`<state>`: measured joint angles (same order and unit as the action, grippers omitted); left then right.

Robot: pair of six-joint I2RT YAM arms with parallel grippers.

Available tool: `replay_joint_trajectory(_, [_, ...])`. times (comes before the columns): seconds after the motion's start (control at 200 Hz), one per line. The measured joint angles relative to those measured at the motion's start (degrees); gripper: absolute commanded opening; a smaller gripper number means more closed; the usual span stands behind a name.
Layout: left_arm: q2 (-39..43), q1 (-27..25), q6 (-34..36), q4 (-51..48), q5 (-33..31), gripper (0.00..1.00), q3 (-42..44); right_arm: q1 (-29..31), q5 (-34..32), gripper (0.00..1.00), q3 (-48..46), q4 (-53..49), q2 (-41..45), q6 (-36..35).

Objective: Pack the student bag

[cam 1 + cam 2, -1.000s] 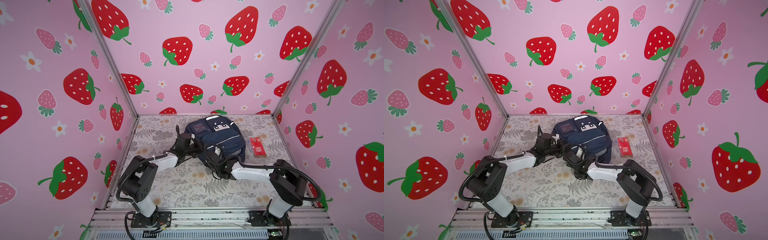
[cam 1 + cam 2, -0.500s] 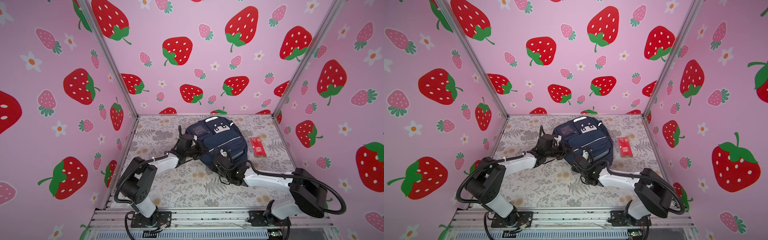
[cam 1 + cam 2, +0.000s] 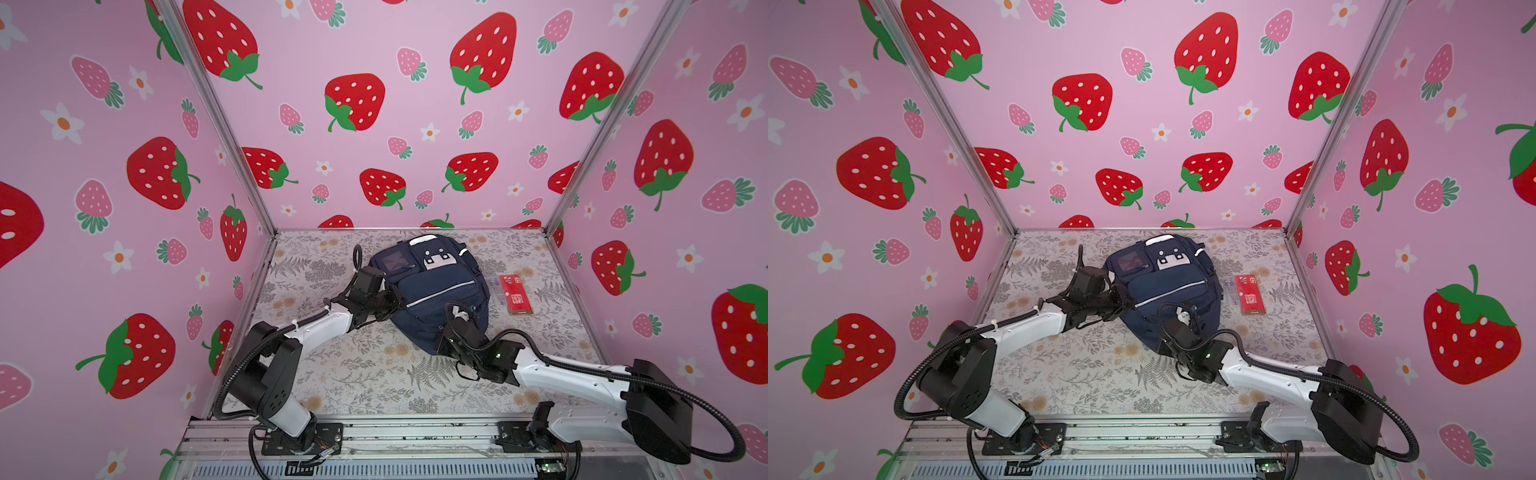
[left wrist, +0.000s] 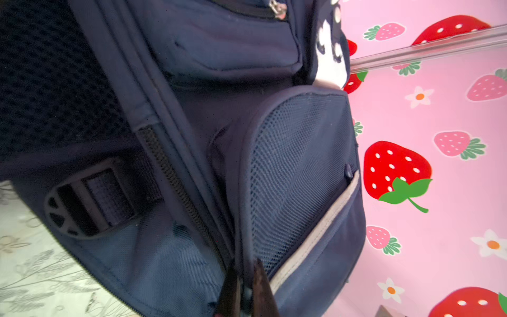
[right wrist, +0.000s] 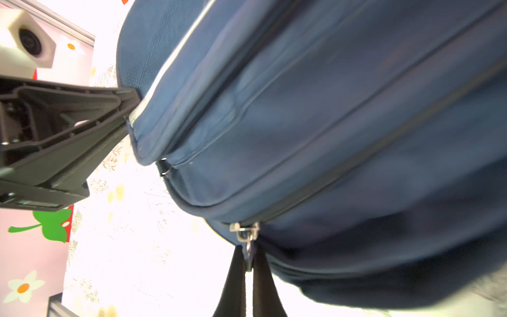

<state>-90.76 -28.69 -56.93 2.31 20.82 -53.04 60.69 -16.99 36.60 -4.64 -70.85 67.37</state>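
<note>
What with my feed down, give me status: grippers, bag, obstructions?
Left gripper shut on student bag, side seam. Right gripper shut on zip pull. Red packet beside bag, clear of both arms.

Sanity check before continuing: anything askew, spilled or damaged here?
Nothing stands out. The student bag lies front-up, intact; left end effector pinches its side, right end effector its zip pull. Red box lies flat beside it.
</note>
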Motion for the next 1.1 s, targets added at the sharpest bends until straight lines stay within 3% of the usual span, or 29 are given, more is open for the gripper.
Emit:
replay_joint_trajectory(0.235, [1.4,3.1,4.5,-9.1,-2.5,0.0,-2.1,-6.4,2.2,0.0,-0.9,-1.5,1.7,-6.2])
replay_joint_trajectory(0.395, [2.4,8.5,7.9,-16.4,-3.8,0.0,-4.7,-7.5,8.0,0.0,1.5,-0.2,-2.5,-15.6])
replay_joint_trajectory(0.48, [2.4,11.5,9.8,-19.3,-3.9,0.33,-5.7,-7.0,11.7,0.0,3.6,1.4,-5.8,-19.9])
replay_joint_trajectory(0.595, [3.9,14.5,10.1,-21.9,-6.8,0.57,-6.0,-5.6,15.2,0.0,4.8,2.5,-7.5,-23.7])
replay_joint_trajectory(0.635, [5.4,14.7,9.9,-22.1,-7.1,0.62,-5.3,-5.2,16.3,0.0,4.8,2.9,-7.5,-24.5])
replay_joint_trajectory(0.76, [14.6,12.4,8.2,-22.8,-6.8,0.66,0.3,-4.3,20.1,0.0,4.6,5.5,-7.5,-26.1])
replay_joint_trajectory(0.885, [23.0,6.8,3.6,-22.5,-6.2,0.68,6.8,-3.7,22.6,0.0,4.5,6.5,-7.5,-26.7])
replay_joint_trajectory(1.1, [23.9,-2.6,-8.9,-13.9,-4.0,0.69,16.4,-3.6,23.5,0.0,4.5,6.8,-7.5,-26.5])
